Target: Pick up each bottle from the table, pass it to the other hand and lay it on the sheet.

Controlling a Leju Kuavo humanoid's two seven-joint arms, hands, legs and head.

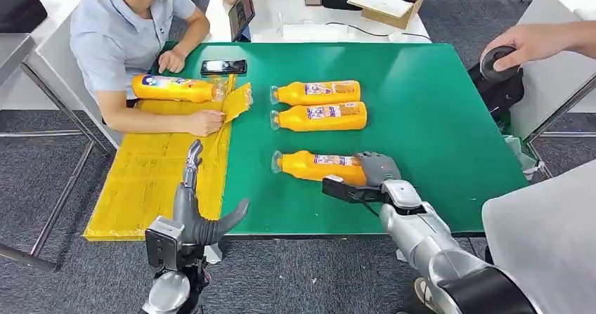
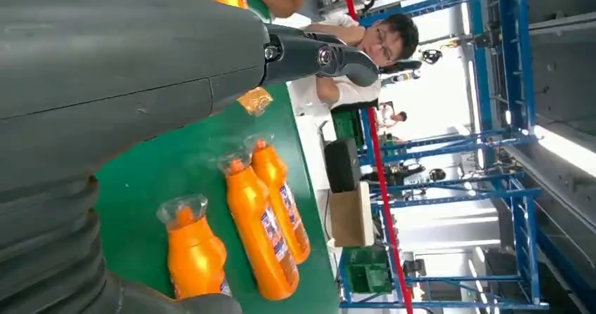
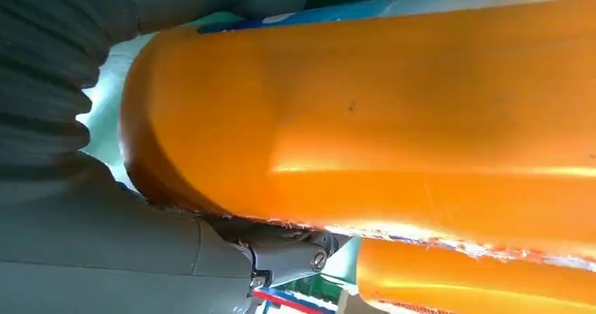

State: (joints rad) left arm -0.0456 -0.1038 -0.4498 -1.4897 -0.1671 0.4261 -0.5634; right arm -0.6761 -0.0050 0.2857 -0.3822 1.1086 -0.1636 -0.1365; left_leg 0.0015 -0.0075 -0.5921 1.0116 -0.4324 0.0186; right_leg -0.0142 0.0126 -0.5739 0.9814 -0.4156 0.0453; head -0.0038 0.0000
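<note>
Three orange bottles lie on the green table: the nearest bottle, a middle bottle and a far bottle. My right hand wraps the nearest bottle's base, which still rests on the table; up close that bottle sits between my right hand's thumb and fingers. Another bottle lies at the far end of the yellow sheet. My left hand hovers open over the sheet's near edge, holding nothing. From the left wrist, the three table bottles lie beyond my left hand.
A seated person rests a hand on the sheet's crumpled far corner. A black phone lies on the table near them. At the right, another person's hand holds a black object beside the table. A white desk with boxes stands behind.
</note>
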